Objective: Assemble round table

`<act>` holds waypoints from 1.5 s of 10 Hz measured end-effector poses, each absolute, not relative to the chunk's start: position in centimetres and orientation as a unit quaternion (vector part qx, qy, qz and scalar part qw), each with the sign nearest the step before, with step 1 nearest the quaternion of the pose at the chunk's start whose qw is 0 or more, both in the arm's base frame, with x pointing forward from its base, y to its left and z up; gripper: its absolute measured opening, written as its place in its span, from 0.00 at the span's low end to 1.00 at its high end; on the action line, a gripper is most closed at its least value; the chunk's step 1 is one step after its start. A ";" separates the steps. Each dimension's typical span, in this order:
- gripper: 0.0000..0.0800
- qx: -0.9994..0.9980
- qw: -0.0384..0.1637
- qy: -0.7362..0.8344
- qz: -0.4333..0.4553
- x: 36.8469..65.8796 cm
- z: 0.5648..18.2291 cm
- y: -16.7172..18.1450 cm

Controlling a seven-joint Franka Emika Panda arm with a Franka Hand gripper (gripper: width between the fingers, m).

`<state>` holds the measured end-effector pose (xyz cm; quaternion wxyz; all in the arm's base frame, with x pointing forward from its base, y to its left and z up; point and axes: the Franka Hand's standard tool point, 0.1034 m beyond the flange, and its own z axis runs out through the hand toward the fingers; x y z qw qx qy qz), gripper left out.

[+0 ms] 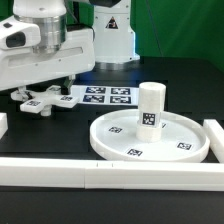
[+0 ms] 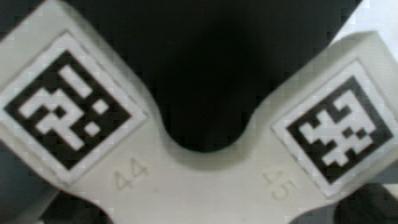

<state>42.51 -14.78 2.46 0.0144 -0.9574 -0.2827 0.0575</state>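
The large rimmed disc (image 1: pixel 150 140) lies flat in the middle of the table, and the short cylindrical post (image 1: pixel 150 108) stands upright on its hub. The cross-shaped foot (image 1: pixel 35 101) is at the exterior view's left, at table height right under my gripper (image 1: pixel 47 90). In the wrist view the foot (image 2: pixel 196 180) fills the picture at very close range. Two of its arms with markers spread apart, and its middle sits between the jaws. The jaws are open, but the fingers themselves are mostly hidden.
The marker board (image 1: pixel 106 96) lies behind the disc, just to the exterior view's right of the foot. Long white border bars run along the front (image 1: pixel 110 171) and at the right (image 1: pixel 214 137). The arm's base (image 1: pixel 108 35) stands at the back.
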 end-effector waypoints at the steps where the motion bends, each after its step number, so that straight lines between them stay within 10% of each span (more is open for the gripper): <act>1: 0.78 -0.957 0.015 -0.283 0.058 42.5 2.4 -14.8; 2: 0.56 -0.957 0.014 -0.283 0.057 42.6 2.5 -14.8; 10: 0.56 -0.959 0.011 -0.280 0.047 43.6 4.2 -13.4; 15: 0.56 -0.979 0.021 -0.197 0.051 45.5 10.5 -7.7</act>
